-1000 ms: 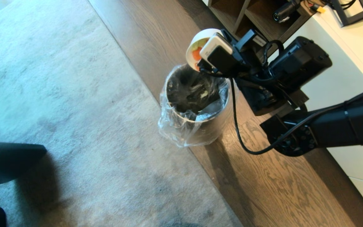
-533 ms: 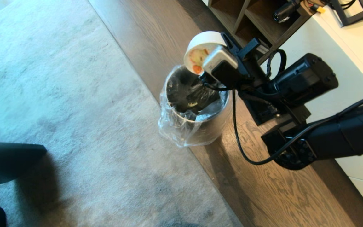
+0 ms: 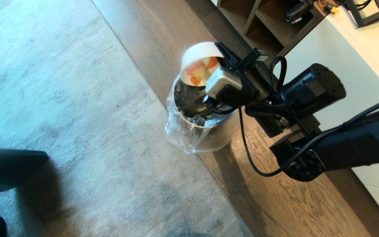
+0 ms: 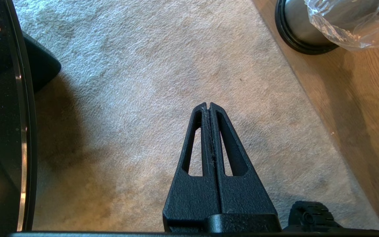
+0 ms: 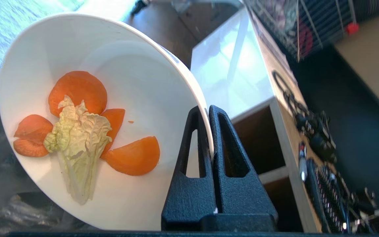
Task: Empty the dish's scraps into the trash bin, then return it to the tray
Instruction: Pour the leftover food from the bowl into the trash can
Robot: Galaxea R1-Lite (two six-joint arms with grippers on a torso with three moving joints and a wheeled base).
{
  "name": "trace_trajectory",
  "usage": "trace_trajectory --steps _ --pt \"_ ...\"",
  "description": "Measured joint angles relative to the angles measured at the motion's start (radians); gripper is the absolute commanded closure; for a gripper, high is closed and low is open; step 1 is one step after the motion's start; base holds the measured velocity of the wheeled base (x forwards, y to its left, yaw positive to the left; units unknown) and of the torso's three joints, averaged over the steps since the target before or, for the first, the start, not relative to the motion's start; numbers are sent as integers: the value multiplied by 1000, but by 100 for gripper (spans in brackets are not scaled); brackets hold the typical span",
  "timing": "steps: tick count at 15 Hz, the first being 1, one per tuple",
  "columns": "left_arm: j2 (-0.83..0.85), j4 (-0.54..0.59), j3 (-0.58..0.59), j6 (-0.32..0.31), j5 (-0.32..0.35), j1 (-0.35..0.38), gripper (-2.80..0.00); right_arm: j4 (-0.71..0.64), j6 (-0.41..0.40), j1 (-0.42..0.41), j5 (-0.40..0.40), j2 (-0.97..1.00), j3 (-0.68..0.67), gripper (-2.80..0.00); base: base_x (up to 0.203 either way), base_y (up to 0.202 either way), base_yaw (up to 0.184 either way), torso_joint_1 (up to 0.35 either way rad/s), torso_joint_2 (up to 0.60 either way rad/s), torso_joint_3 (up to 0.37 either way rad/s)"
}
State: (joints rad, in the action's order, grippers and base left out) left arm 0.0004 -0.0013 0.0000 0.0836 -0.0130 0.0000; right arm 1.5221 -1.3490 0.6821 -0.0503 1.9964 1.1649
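Right gripper (image 5: pixel 209 110): the fingers are pressed together on the rim of the dish, one finger inside the rim and one outside; it is held above the trash bin.
Dish (image 3: pixel 198 54): a white bowl, gripped at its rim between the right fingers and tipped steeply, its open side turned toward the mouth of the bin below it.
Scraps (image 5: pixel 84 131): several orange carrot slices and a pale yellow-green leafy piece are seen clinging to the inner wall of the tipped dish, well apart from the fingers, across the bowl from the gripped rim.
Trash bin (image 3: pixel 220 135): a silver-grey cylinder is stood on the wooden floor (image 3: pixel 275 204) at the edge of the carpet (image 3: pixel 61 82), directly beneath the dish and the right fingers; its inside is dark.
Plastic bag (image 3: pixel 179 131): crinkly and clear, it is folded over the bin's rim and hangs down the side.
Left gripper (image 4: pixel 209 107): the fingers are closed flat against each other with nothing between them; it is hung over the carpet, well apart from the base of the bin.
Tray: it is seen in none of the views.
Shelving unit (image 3: pixel 258 23): open wooden compartments are seen beyond the right fingers, past the dish.
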Motion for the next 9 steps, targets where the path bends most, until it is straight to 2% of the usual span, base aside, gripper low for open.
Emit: trace_trajectory --steps 3,9 --pt "0 0 0 0 0 0 0 0 -13 0 -52 -1 0 0 0 0 0 0 0 0" --pt "0 0 0 0 0 0 0 0 -5 -15 -93 -27 20 0 0 0 0 0 0 0"
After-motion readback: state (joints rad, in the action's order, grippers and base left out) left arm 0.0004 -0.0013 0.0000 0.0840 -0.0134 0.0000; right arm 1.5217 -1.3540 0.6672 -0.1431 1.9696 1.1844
